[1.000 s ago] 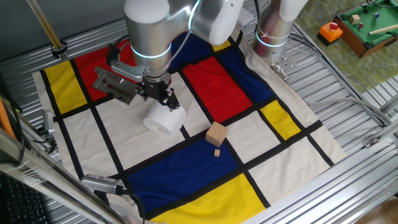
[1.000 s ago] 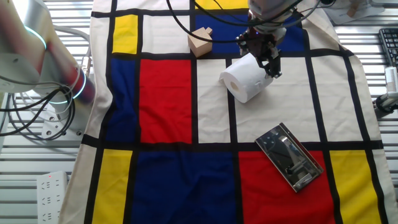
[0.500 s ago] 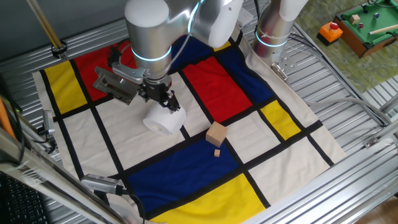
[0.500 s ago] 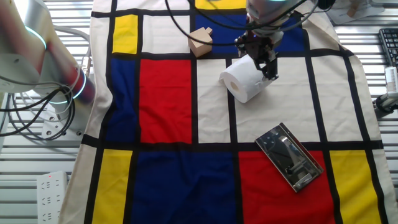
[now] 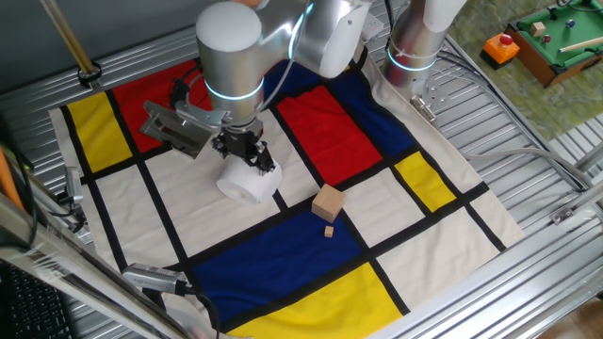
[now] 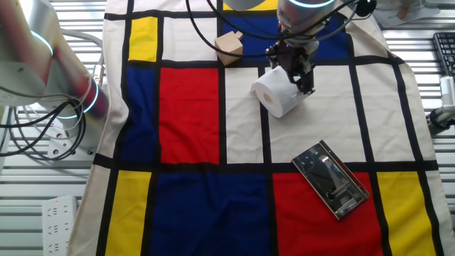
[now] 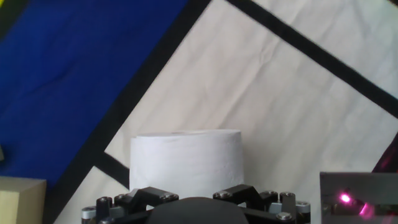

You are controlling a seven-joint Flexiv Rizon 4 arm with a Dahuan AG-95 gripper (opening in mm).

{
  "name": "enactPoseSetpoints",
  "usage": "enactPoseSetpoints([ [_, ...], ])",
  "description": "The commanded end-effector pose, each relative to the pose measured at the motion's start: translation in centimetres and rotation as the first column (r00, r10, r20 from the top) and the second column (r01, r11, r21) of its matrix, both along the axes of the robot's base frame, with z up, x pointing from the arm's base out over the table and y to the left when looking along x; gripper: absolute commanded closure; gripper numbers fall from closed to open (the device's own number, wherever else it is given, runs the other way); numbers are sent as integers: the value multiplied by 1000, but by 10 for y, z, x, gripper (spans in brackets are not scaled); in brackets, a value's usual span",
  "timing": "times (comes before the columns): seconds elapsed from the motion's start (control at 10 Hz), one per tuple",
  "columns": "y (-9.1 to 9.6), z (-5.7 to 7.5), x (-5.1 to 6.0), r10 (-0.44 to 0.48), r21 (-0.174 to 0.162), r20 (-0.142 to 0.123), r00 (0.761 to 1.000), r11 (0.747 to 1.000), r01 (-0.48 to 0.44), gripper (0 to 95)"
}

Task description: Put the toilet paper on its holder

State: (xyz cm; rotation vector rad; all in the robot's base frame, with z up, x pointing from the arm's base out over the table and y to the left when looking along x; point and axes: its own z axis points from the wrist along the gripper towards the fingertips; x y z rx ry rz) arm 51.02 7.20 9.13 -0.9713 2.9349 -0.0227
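The toilet paper point(image 5: 247, 185) is a white roll lying on a cream panel of the checked cloth. It also shows in the other fixed view point(image 6: 274, 94) and fills the low middle of the hand view point(image 7: 185, 160). My gripper point(image 5: 247, 158) sits right over its back end, with the jaws closed on the roll's two sides point(image 7: 194, 193). The holder point(image 5: 175, 127), a grey metal bracket, lies flat on the cloth a short way from the roll point(image 6: 331, 178). Its corner shows at the lower right of the hand view point(image 7: 357, 198).
A tan wooden block point(image 5: 328, 202) with a small cube beside it stands on the cloth near the roll point(image 6: 228, 45). A second robot base point(image 5: 415, 47) stands at the cloth's far edge. Metal slats and cables surround the cloth.
The arm has shifted and turned a little over the roll. The roll has stayed at the same spot.
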Motion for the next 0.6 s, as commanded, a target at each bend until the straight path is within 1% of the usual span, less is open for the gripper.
enactPoseSetpoints([
  [0.1, -1, -1, 0, 4, -2, 0, 1000, 1000, -4, 0],
  [0.6, -2, -8, 2, -2, -3, 2, 1000, 1000, 2, 0],
])
